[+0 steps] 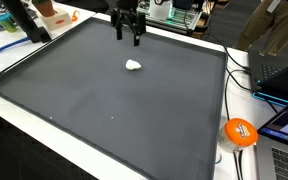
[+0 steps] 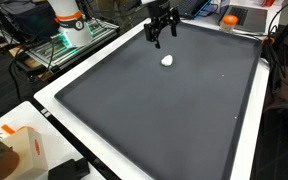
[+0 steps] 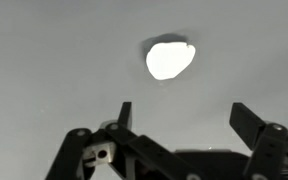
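Observation:
A small white lump (image 1: 134,65) lies on the dark grey mat (image 1: 104,110), seen in both exterior views, the lump (image 2: 167,60) toward the mat's (image 2: 164,110) far part. My gripper (image 1: 128,35) hangs above the mat just behind the lump, fingers spread and empty, also shown as the gripper (image 2: 160,36) from the other side. In the wrist view the white lump (image 3: 170,59) sits ahead of the gripper (image 3: 187,118), beyond the fingertips (image 3: 246,120), with only bare mat between them.
A jar with an orange lid stands off the mat's corner near cables and a laptop (image 1: 284,70). A white and orange box (image 2: 19,150) and a plant stand beside the mat's near corner. Lab equipment (image 2: 69,25) stands behind the mat.

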You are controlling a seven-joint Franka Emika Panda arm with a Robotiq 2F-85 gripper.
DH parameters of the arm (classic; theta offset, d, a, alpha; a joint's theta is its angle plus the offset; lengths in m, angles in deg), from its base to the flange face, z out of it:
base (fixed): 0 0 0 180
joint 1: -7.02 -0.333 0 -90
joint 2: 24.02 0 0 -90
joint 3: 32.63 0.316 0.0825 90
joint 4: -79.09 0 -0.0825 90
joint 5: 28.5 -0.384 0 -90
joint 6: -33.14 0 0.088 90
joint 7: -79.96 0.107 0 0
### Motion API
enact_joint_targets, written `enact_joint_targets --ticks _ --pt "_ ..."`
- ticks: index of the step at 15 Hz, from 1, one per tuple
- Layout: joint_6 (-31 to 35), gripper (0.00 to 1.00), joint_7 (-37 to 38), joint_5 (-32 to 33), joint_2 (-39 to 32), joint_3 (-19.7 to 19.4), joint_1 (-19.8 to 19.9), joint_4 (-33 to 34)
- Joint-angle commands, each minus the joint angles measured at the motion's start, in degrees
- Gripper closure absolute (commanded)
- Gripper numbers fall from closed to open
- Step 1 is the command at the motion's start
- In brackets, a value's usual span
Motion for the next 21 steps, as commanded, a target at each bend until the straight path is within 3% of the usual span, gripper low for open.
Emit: enact_joint_targets --ticks 1,5,10,11,12,17,18,21 --pt "8.0 0.00 1.4 -0.5 -1.8 0.6 -0.4 -1.1" --pt "16.9 0.00 1.6 0.1 -3.4 0.4 -0.9 -3.7" --pt "29.7 0.00 1.7 0.5 -6.7 -3.0 -4.2 -8.3" --pt "31.2 0.00 1.4 -0.6 -6.5 -1.6 -3.5 -8.8" --pt "27.7 0.00 0.1 -0.4 -6.3 -0.3 -1.7 -7.0" --pt "30.1 0.00 0.2 -0.5 -6.8 -0.3 -1.8 -7.8" --pt "33.4 0.00 -0.7 -2.5 -7.5 -4.3 -5.8 -8.9" --pt "39.6 0.00 -3.2 -7.3 -8.8 -8.1 -10.3 -10.5"
